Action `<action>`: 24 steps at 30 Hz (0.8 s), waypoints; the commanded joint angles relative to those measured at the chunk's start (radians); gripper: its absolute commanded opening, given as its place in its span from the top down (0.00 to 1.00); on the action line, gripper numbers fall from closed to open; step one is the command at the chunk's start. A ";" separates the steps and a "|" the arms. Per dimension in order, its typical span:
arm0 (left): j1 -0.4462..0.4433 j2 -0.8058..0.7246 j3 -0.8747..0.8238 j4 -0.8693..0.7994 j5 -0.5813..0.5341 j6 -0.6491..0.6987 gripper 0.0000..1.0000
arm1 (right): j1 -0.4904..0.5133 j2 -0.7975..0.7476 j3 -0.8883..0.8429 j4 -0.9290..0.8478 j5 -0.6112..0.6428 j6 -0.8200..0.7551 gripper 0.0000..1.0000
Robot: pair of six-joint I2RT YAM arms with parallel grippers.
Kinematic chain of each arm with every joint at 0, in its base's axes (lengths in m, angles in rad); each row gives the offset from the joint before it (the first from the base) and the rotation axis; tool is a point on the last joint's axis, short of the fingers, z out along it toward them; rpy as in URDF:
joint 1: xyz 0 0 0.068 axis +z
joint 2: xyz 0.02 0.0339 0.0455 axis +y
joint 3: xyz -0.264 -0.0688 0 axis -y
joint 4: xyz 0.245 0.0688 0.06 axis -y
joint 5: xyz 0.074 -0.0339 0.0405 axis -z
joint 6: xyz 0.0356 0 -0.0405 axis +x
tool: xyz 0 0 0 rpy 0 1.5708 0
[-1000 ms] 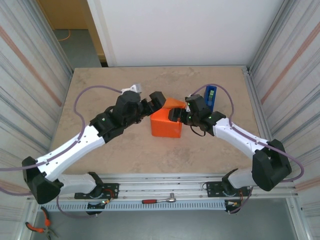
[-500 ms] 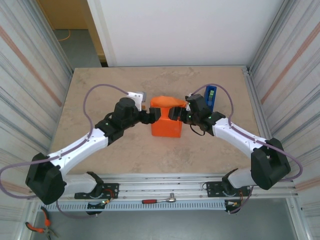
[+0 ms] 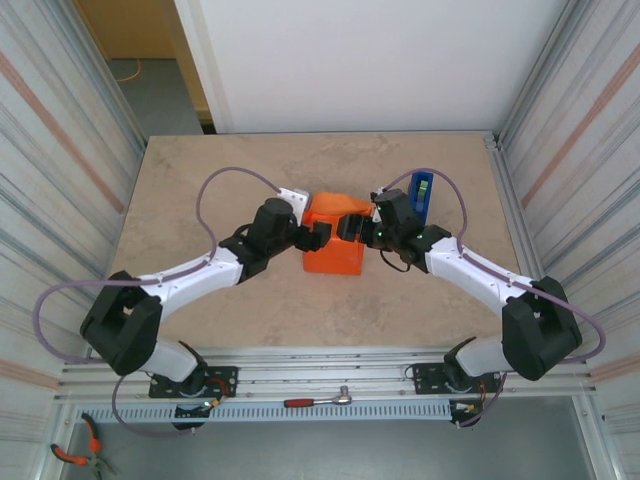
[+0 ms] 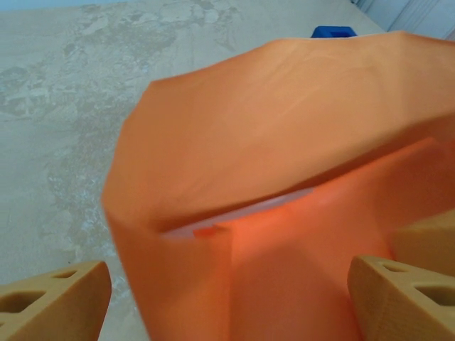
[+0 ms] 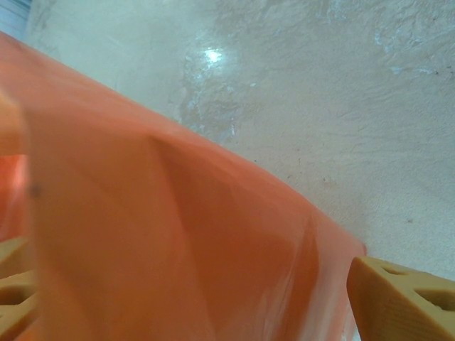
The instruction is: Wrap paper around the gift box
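The orange paper (image 3: 332, 248) is folded up around a block-shaped bundle at mid-table, and the gift box is hidden inside it. My left gripper (image 3: 318, 236) is at the bundle's left side. In the left wrist view it (image 4: 229, 284) is open, its tan fingers (image 4: 57, 302) wide apart with the paper (image 4: 270, 142) between them. A pale strip shows in a fold gap. My right gripper (image 3: 350, 228) sits at the bundle's upper right corner. It (image 5: 185, 284) also stands open, with the paper (image 5: 163, 234) bulging between its fingers (image 5: 402, 298).
A blue tape dispenser (image 3: 421, 192) with a green roll stands just right of the right gripper, and its top shows behind the paper (image 4: 333, 31). The beige table (image 3: 220, 170) is walled by metal panels left and right. Tools lie below the near rail (image 3: 318, 401).
My left arm has swung in from the left, bringing its gripper down against the bundle's left side. The raised paper flap at the back still stands up. The right arm has barely moved.
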 commanded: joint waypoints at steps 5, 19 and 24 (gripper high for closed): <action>-0.024 0.036 -0.024 0.035 -0.126 0.042 0.15 | 0.010 0.004 0.005 -0.123 0.013 -0.030 0.15; -0.098 -0.076 -0.213 0.059 -0.210 -0.028 0.16 | 0.075 -0.095 -0.137 -0.092 0.053 0.035 0.15; -0.093 -0.034 -0.158 0.048 -0.225 -0.003 0.16 | 0.062 -0.054 -0.083 -0.105 0.054 0.012 0.15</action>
